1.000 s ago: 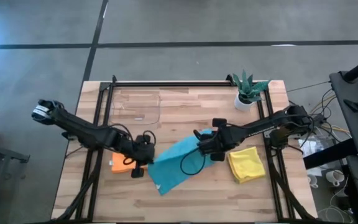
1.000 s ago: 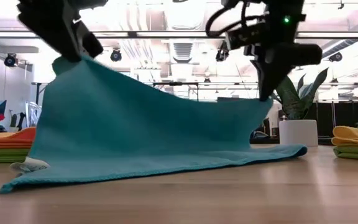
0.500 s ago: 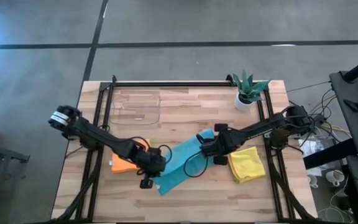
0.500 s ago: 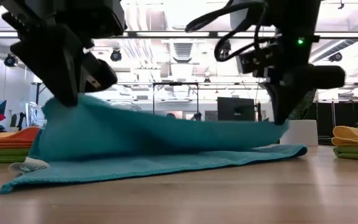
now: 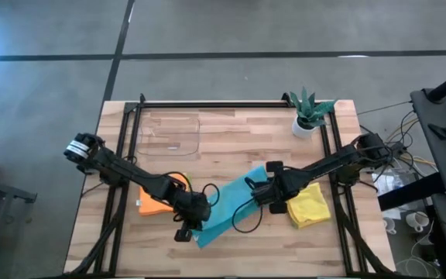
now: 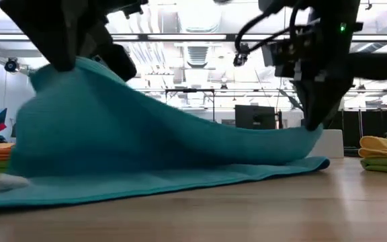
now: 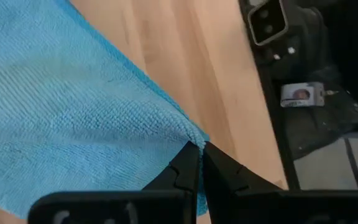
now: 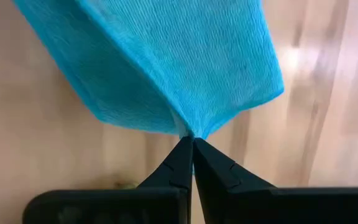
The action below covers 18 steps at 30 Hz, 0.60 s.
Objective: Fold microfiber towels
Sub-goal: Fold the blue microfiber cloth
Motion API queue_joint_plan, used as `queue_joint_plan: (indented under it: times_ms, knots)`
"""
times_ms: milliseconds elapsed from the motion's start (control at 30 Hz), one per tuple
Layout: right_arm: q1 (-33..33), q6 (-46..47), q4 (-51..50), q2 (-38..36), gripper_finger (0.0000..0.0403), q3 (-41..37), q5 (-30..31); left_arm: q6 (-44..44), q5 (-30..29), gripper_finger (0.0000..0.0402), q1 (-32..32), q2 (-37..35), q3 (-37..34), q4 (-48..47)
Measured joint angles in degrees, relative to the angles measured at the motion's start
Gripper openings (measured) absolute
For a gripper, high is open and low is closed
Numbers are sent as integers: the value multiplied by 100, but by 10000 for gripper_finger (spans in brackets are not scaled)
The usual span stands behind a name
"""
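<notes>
The teal towel (image 5: 227, 208) is held up off the middle of the wooden table (image 5: 231, 139) near its front edge, draped in a soft ridge between two pinched corners while its lower edge trails on the wood. One corner is clamped in the closed jaws of the left gripper (image 7: 201, 149) and the other in the closed jaws of the right gripper (image 8: 190, 140). An orange towel (image 5: 155, 204) is seen just beside the left gripper and a yellow towel (image 5: 310, 206) just beside the right arm, with a clear tray (image 5: 170, 133) and a potted plant (image 5: 310, 112) well apart at the back; in the low view the raised cloth blocks most of the table behind it
</notes>
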Motion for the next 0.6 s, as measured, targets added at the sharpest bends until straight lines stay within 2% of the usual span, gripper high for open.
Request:
queue_joint_plan:
  times_ms: [233,467,600]
  knots:
    - [43,155,248,-3,9,-173,-129,-3,54,0,-70,353,-54,22]
    - [43,173,394,-3,9,-362,-133,-11,455,0,-147,946,126,201]
    - [54,173,376,-3,10,-350,-131,-25,561,20,-167,1082,170,316]
